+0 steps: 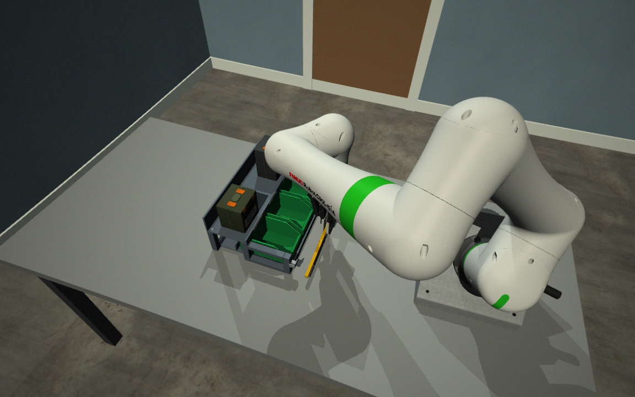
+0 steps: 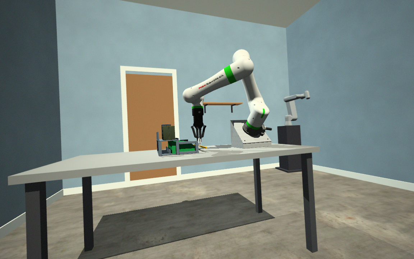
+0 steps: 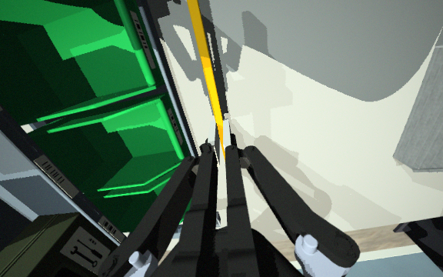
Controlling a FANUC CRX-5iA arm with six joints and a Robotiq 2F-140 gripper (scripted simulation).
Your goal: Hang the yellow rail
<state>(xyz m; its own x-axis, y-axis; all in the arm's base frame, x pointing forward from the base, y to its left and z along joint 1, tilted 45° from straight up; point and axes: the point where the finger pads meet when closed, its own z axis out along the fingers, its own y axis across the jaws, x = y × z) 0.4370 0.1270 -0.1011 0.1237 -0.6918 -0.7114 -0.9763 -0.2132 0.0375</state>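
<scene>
one hand [image 3: 221, 148], fingers nearly together, pinches the yellow rail [image 3: 205, 65]; rail runs toward 12 o'clock, green bins [image 3: 102, 88] at 9 o'clock, tabletop [image 3: 321, 127] beneath.

Rail [image 1: 316, 250] beside bins [image 1: 280, 224] (on table [image 1: 127, 207]), before rack [image 1: 211, 217]

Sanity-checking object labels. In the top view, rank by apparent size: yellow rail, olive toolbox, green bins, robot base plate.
1. Robot base plate, though the arm hides much of it.
2. Green bins.
3. Olive toolbox.
4. Yellow rail, long but very thin, partly hidden where the gripper clamps it.
</scene>
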